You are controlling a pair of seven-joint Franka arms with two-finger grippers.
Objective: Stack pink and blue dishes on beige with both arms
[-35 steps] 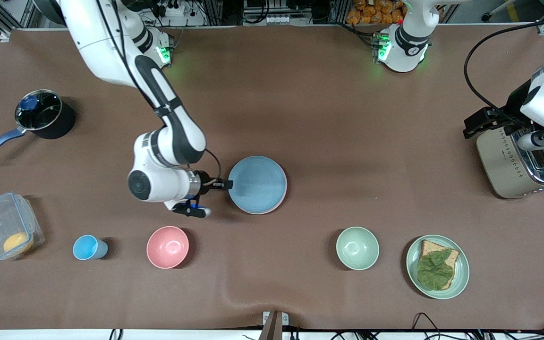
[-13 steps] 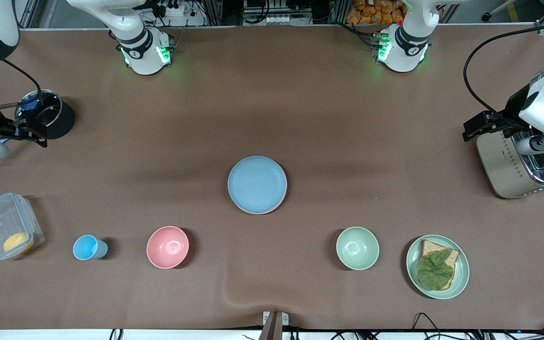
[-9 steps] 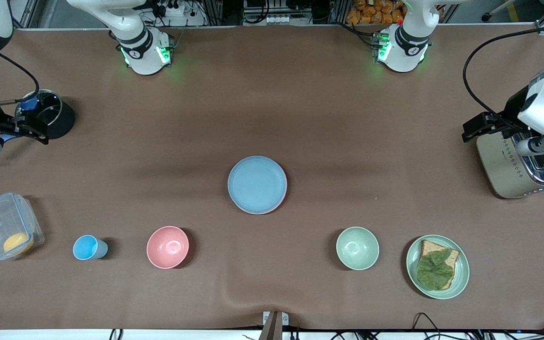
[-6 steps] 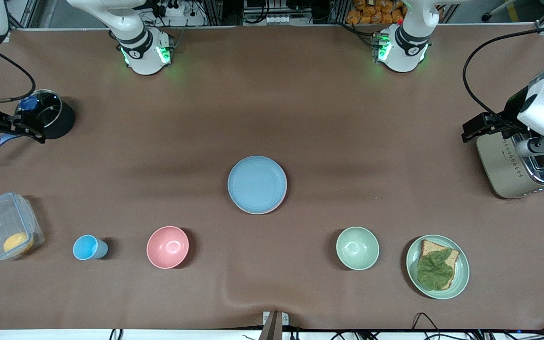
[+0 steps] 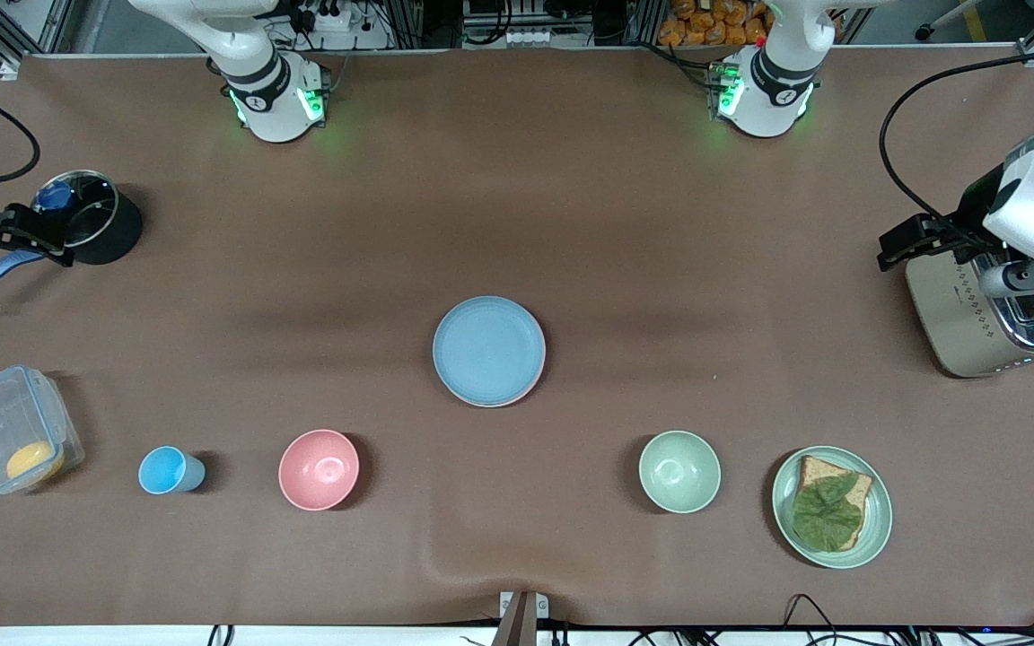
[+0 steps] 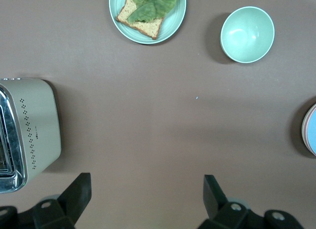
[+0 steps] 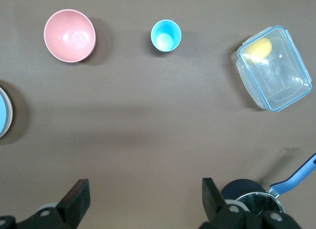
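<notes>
The blue plate lies on top of a stack at the table's middle. A thin edge of the pink plate shows under it. The left wrist view catches the stack's edge, with a beige plate rim outermost. The right wrist view shows the same blue plate at its border. My right gripper hangs open and holds nothing, beside the black pot at the right arm's end. My left gripper is open with nothing in it, up beside the toaster.
A pink bowl, small blue cup and clear box sit near the front camera toward the right arm's end. A green bowl, a green plate with bread and the toaster lie toward the left arm's end. The black pot stands by my right gripper.
My right arm has pulled away from the stack's edge to the pot at its own end of the table, and is now still. The stack and the left arm stay put.
</notes>
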